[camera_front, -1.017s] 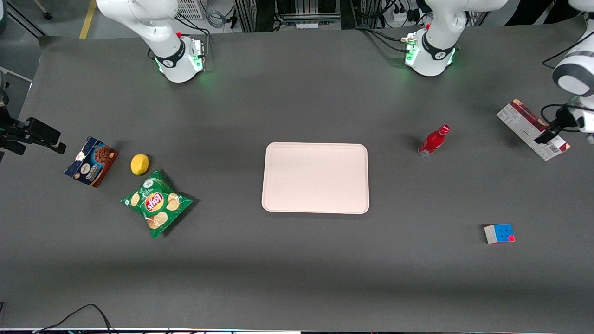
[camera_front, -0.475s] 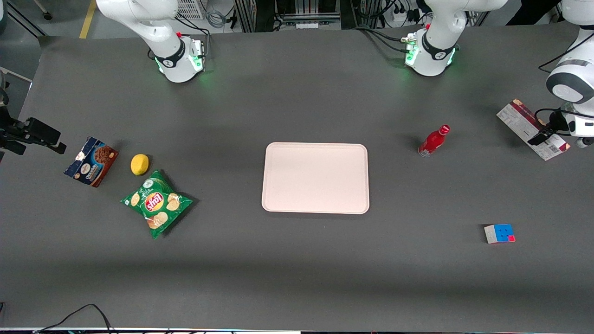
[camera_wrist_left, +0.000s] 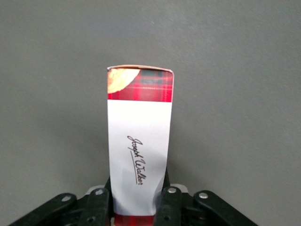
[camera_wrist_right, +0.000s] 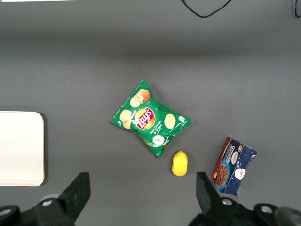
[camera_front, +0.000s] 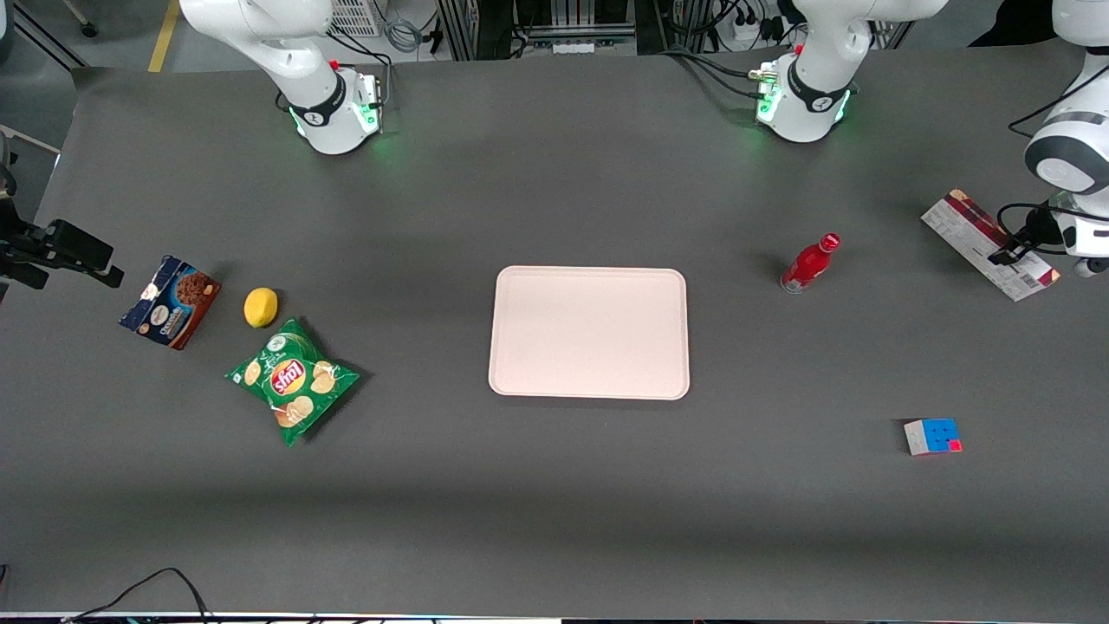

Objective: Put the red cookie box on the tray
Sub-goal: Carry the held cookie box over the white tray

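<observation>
Our black two-finger hand (camera_wrist_left: 135, 207) is closed tight around the middle of the long dark red plaid cookie box (camera_wrist_left: 139, 141), fingers (camera_wrist_left: 170, 200) pressing both its sides. We see the box (camera_front: 988, 244) at the working arm's end of the dark grey counter (camera_front: 554, 485), well apart from the large pale pink rectangular tray (camera_front: 589, 333) at the middle. A multicoloured puzzle cube (camera_front: 932, 436) lies nearer the front camera than the box. A small red bottle (camera_front: 809, 263) stands between tray and box.
</observation>
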`<control>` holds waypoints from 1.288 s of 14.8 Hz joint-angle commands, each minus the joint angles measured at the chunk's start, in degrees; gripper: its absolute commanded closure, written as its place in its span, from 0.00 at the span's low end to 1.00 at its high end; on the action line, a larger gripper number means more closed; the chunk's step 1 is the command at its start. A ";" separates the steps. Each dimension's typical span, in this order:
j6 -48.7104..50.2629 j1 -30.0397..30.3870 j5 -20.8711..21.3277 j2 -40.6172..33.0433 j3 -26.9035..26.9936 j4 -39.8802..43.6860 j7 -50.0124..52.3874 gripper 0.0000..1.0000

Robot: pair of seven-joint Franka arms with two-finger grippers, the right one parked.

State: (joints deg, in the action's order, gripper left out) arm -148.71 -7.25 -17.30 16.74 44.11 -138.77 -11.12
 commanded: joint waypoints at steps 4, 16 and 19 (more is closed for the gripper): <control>19.04 0.04 -0.10 0.40 0.45 11.75 -1.28 1.00; 53.43 -0.57 14.31 -0.30 1.15 48.05 -1.36 1.00; 57.02 -2.14 14.84 -0.30 0.45 54.72 -1.88 1.00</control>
State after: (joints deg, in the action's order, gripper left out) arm -96.86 -7.54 -3.94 16.14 44.61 -90.81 -11.68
